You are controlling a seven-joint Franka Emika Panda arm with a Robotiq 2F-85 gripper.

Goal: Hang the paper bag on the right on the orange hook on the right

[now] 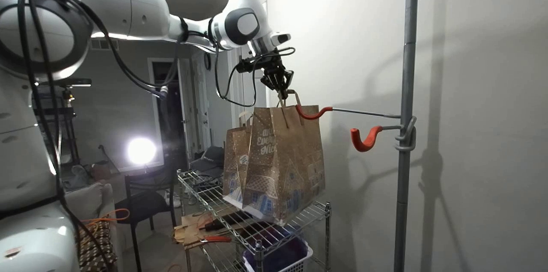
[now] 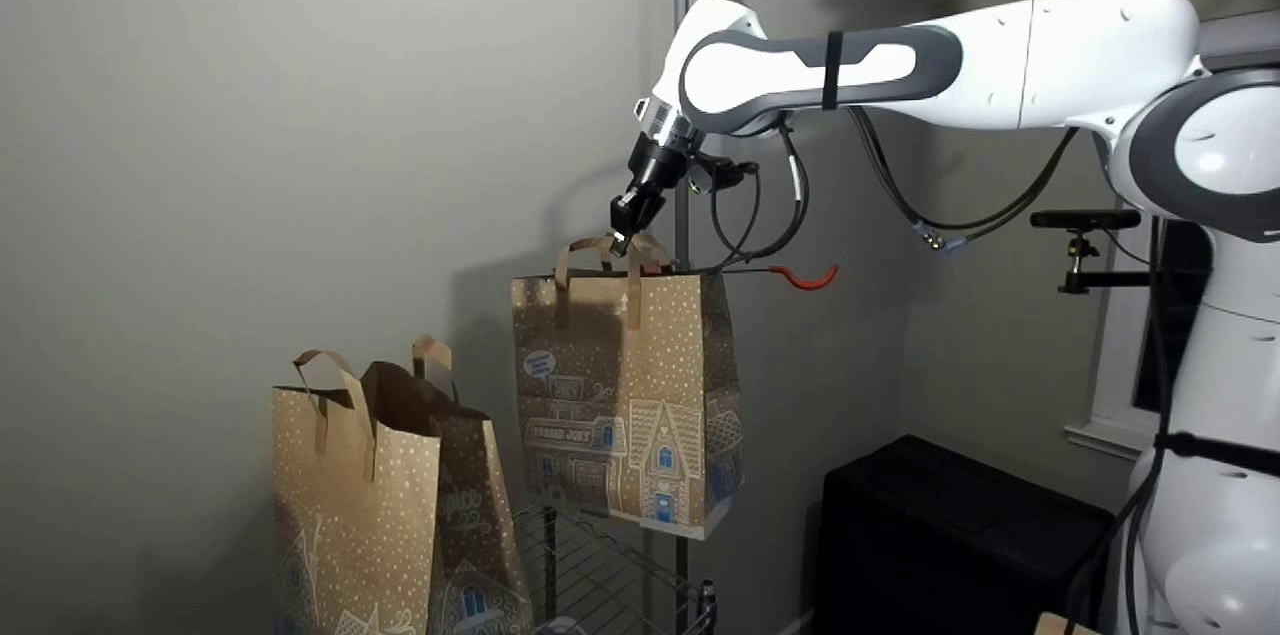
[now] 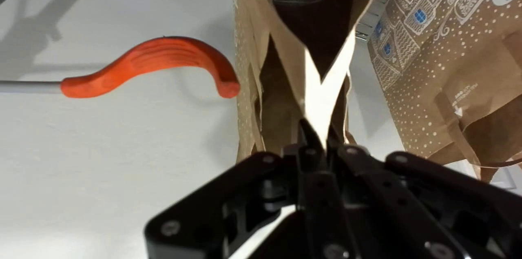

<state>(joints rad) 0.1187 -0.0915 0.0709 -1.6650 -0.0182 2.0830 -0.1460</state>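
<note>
In an exterior view, to the left of a grey pole (image 1: pixel 409 79), the black gripper (image 1: pixel 283 94) of a white robot arm (image 2: pixel 1090 55) was clenched on the handle of a tall brown paper bag (image 1: pixel 299 160); whether one loop or both were caught could not be told. The bag, printed with little white and blue houses, hung almost upright, its top a bit below the gripper. In an exterior view the same bag (image 2: pixel 620 395) hung in front of the pole, covering part of it.

From the pole, a long slim rod (image 1: pixel 364 112) ran almost level to an upturned orange hook (image 1: pixel 311 117). In the wrist view this hook lay just beside the bag, its tip close to the paper; whether they touched could not be told. A short hook (image 1: pixel 363 146), also orange but thicker, sat closer to the pole, under the rod.

Left of the pole, and lower than the held bag, was a second paper bag (image 2: pixel 350 490) with its mouth open. Next to the pole's lower part was a wire shelf (image 1: pixel 306 219), under the held bag, with a white basket (image 1: pixel 299 262) below its top deck. A black box (image 2: pixel 960 535) was to the right of the pole in an exterior view. Well to the left of the pole, a bright light (image 1: pixel 141 151) glared near a dark chair (image 1: pixel 147 210).
</note>
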